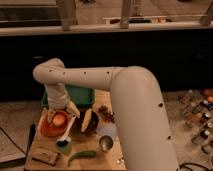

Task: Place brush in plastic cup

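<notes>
The brush (69, 130) has a slim white handle that slants down to the left below my gripper. Its dark bristle head (62, 143) sits at the mouth of the small green plastic cup (64, 148), near the table's front left. My gripper (71, 112) hangs from the white arm over the left of the table, between the orange plate and the dark bowl. It is open above the upper end of the brush handle. The cup's inside is hidden by the bristle head.
An orange plate (46, 129) with an orange fruit (59, 119) lies left of the brush. A banana (86, 120) rests in a dark bowl (92, 131). Also here: a silver metal cup (105, 143), a cucumber (81, 156), a green bin (81, 95), and bottles (200, 117) on the floor at the right.
</notes>
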